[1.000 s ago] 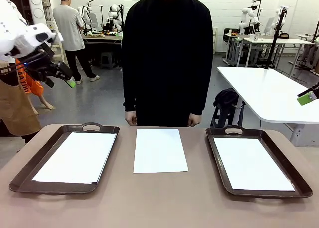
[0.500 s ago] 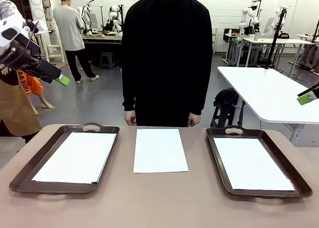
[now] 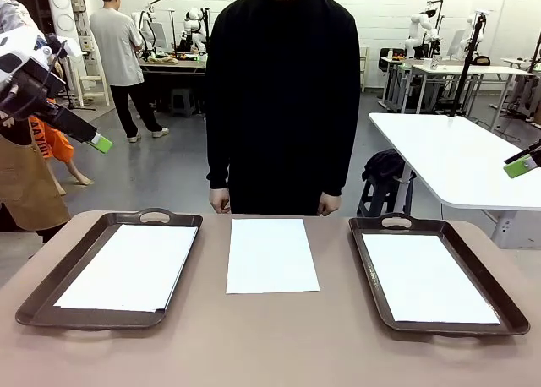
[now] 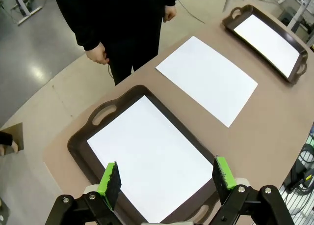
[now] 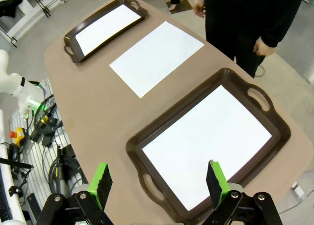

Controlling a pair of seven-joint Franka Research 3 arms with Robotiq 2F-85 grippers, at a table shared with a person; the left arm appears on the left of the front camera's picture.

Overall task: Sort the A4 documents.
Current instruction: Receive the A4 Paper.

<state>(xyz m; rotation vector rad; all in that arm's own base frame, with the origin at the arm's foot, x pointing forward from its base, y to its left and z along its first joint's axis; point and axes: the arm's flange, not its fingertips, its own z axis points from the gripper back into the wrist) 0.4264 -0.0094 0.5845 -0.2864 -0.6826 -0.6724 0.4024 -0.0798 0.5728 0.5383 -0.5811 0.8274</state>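
Table: a brown round-edged table point(image 3: 270, 345) carries two dark brown handled trays and three white sheets.
Left tray: the left tray point(image 3: 52, 287) sits at the robot's left, its handle toward the person; a white A4 sheet in the left tray point(image 3: 128, 266) lies flat on its floor, inside the rim.
Middle sheet: the loose A4 sheet point(image 3: 271, 254) lies flat on the bare table between the two trays, touching neither, just in front of the person.
Right tray: the right tray point(image 3: 372, 269) sits at the robot's right; a white A4 sheet in the right tray point(image 3: 427, 277) lies flat on its floor.
Left pincer: the left pincer point(image 4: 168, 175) hangs high above the left tray, jaws wide, nothing between the green pads; in the front view it shows at the upper left, well above the table.
Right pincer: the right pincer point(image 5: 157, 178) hangs above the right tray, jaws wide and empty; one green pad tip shows at the front view's right edge.
Person: a person in a black top point(image 3: 283, 91) stands at the far edge, both hands hanging down near the table rim, touching no sheet.
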